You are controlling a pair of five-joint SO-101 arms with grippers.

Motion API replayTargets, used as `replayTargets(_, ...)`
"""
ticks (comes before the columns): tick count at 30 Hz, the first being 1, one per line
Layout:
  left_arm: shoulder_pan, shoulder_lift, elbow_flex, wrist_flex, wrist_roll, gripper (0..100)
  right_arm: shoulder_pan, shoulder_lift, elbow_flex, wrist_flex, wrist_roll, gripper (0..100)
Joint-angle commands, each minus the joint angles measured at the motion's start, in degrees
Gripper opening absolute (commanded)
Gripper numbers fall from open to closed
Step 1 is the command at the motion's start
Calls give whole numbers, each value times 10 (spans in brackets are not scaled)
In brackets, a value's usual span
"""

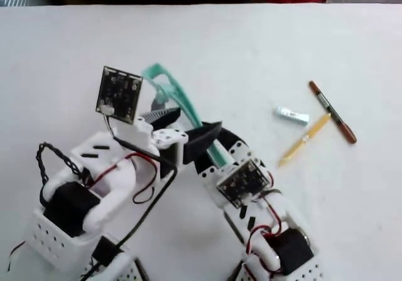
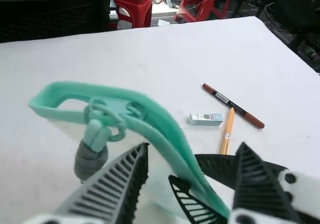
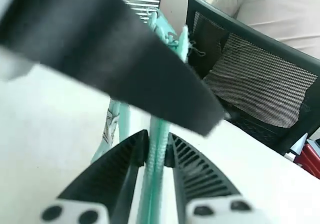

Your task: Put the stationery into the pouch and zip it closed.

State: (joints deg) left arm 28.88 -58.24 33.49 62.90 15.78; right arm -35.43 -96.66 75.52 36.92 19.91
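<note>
The right gripper [image 3: 156, 135] is pressed together on a thin teal edge of the pouch [image 3: 151, 189], pinching it between ribbed black fingers, while the left gripper [image 2: 194, 151] stands spread wide, the pouch's curved rim passing through the gap between its jaws. A teal zip pull with a grey tassel [image 2: 92, 151] hangs from that rim beside one left finger. The pouch sits held up between the two arms near the front of the white desk [image 1: 251, 48]. Well apart from it, on the right arm's side, the stationery lies loose on the bare surface: a brown marker [image 1: 332, 112], a yellow pencil [image 1: 304, 139] with one end meeting the marker, and a small pale eraser [image 1: 292, 115] just beside them. Beyond the desk's far edge stand red plastic stools [image 2: 132, 6] among cables on the floor, and a black mesh chair [image 3: 250, 83].
</note>
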Motion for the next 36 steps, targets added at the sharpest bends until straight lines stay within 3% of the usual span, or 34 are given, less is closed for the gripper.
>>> replayTargets(1, 4, 7, -4, -20, 0, 228, -14, -58, 0, 27, -5, 18)
replayTargets(8, 12, 7, -4, -21, -59, 120, -31, -65, -3, 41, -9, 18)
replayTargets(15, 36, 6, 34, -92, -113, 38, -30, -65, -4, 39, -8, 18)
replayTargets(23, 36, 6, 48, -113, -117, 37, -36, -65, 0, 42, -6, 18)
replayTargets(26, 36, 6, 42, -80, -117, 68, -37, -65, 1, 43, -8, 18)
replayTargets(29, 41, 6, 23, -23, -102, 169, -56, -65, 5, 47, -9, 18)
replayTargets(36, 26, 11, 16, 10, -79, 177, -84, -65, 10, 53, -5, 18)
